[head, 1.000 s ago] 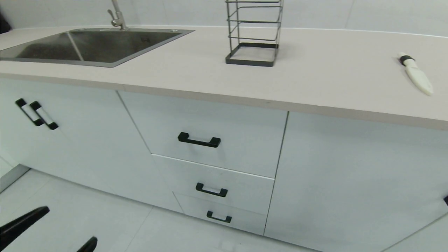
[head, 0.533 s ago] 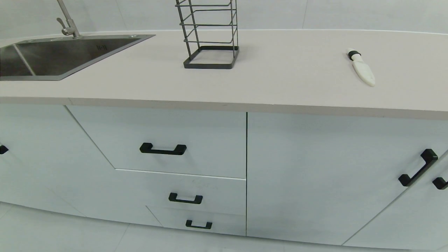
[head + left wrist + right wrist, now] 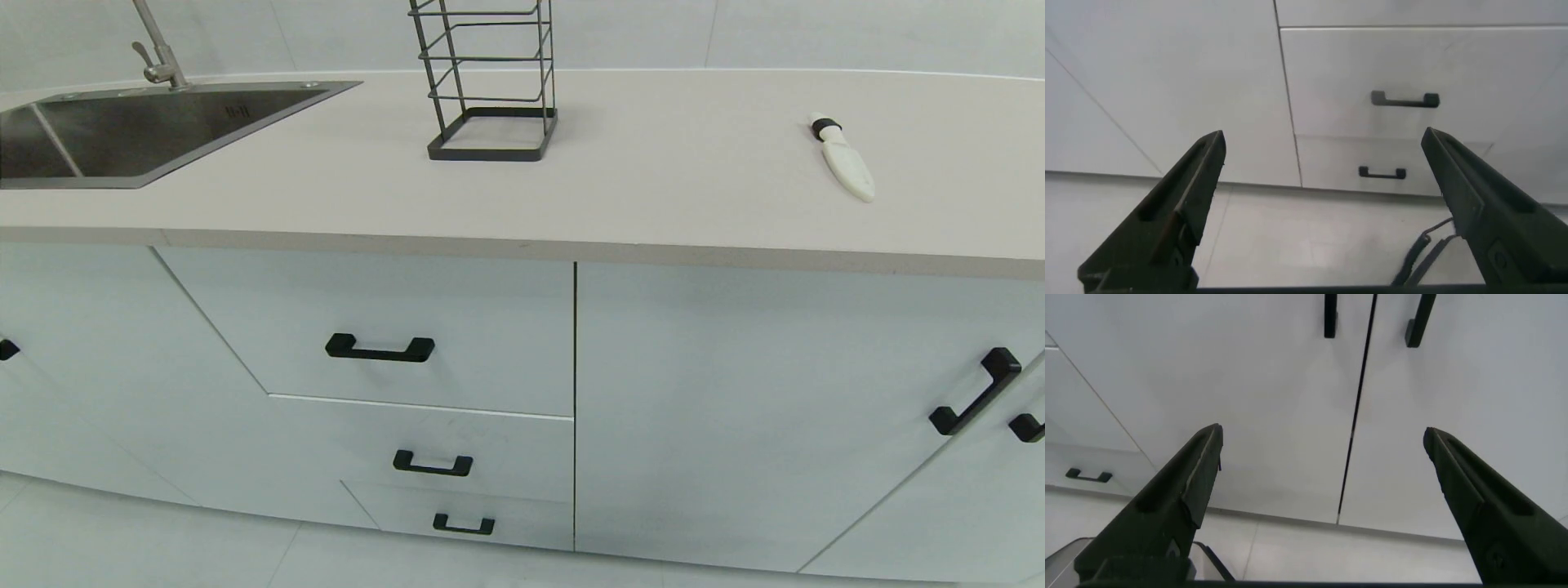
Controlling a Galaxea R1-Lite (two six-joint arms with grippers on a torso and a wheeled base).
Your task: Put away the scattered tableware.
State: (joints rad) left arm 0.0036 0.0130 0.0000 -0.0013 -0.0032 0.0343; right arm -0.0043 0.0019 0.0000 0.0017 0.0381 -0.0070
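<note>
A white knife with a black band (image 3: 842,157) lies on the pale countertop (image 3: 653,188) at the right. A black wire rack (image 3: 490,82) stands upright on the counter near the middle, with nothing in it. My left gripper (image 3: 1323,147) is open and held low, facing the lower drawer fronts and their black handles (image 3: 1404,100). My right gripper (image 3: 1323,441) is open too, held low before two white cabinet doors with black handles (image 3: 1329,315). Nothing is between either gripper's fingers.
A steel sink (image 3: 122,135) with a tap (image 3: 159,53) is set in the counter at the far left. Below the counter are three stacked drawers (image 3: 380,347) and cabinet doors (image 3: 735,408) on either side. Pale tiled floor (image 3: 163,555) lies in front.
The head camera swung between one second and half a second ago, so the whole scene shifted left and the black fingers at the lower left left the picture. Since then nothing has moved.
</note>
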